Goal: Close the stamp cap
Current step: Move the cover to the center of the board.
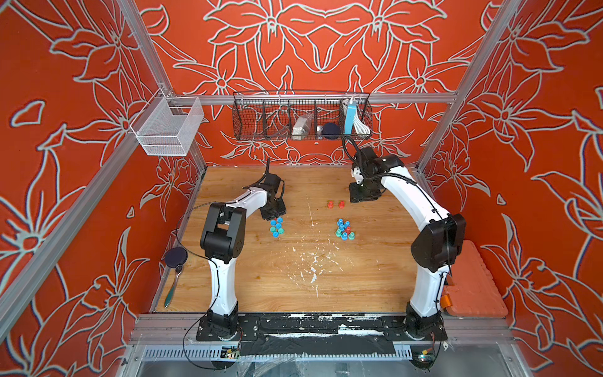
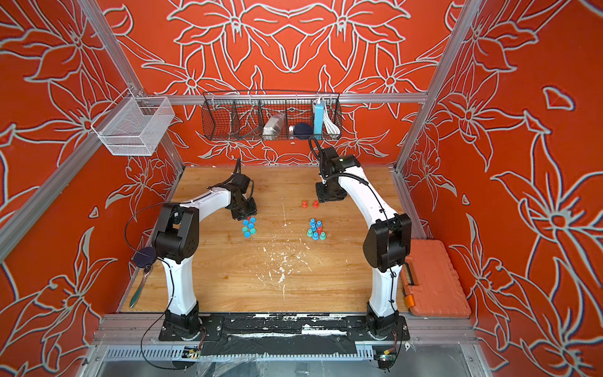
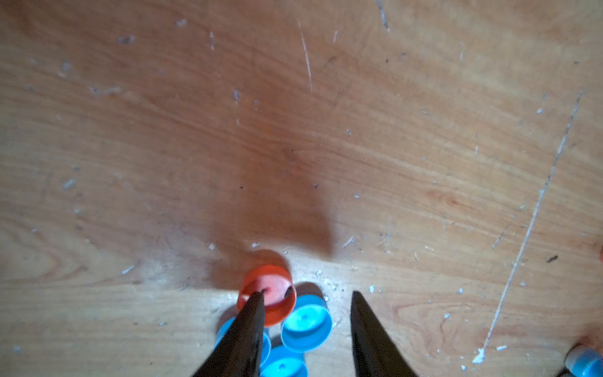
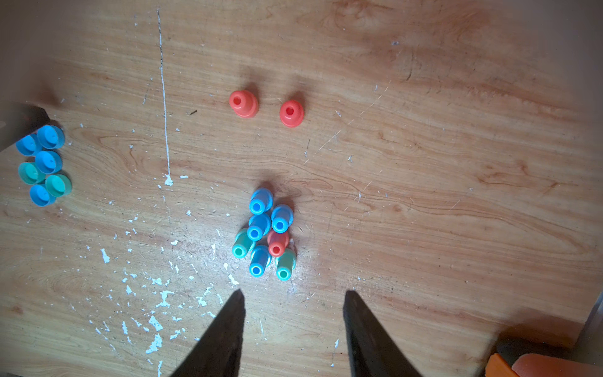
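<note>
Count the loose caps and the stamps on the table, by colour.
Blue caps: 4
Teal caps: 2
Red cap: 1
Blue stamps: 4
Teal stamps: 2
Red stamps: 3 (two stand apart from the cluster)
Total: 16

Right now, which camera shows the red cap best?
Left wrist: the red cap is close, large, open side up. In a top view it is only a red speck; the right wrist view doesn't show it.
</note>
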`<action>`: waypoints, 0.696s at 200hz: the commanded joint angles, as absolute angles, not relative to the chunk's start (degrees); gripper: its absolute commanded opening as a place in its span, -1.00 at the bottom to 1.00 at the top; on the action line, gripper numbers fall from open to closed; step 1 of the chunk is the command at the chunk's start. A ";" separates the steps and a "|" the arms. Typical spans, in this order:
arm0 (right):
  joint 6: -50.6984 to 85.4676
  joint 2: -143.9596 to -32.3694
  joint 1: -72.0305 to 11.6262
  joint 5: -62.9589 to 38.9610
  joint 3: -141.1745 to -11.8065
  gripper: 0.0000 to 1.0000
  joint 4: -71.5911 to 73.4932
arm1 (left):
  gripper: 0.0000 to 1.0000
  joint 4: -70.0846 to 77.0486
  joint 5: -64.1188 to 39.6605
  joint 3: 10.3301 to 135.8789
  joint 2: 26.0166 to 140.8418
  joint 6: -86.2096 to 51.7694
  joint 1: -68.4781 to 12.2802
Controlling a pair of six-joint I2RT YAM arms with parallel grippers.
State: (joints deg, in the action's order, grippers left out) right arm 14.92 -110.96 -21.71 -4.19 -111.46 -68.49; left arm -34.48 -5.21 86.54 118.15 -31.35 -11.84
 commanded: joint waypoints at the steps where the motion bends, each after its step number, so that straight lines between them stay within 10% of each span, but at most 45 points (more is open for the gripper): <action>1: 15.17 -111.58 -21.40 -4.70 -111.14 0.03 -68.69 | -0.12 -35.71 -5.61 87.91 119.62 -31.47 -11.58; 139: 13.03 -105.19 -19.20 -4.17 -105.49 0.03 -68.05 | -0.12 -41.63 -6.70 103.35 130.78 -33.10 -22.00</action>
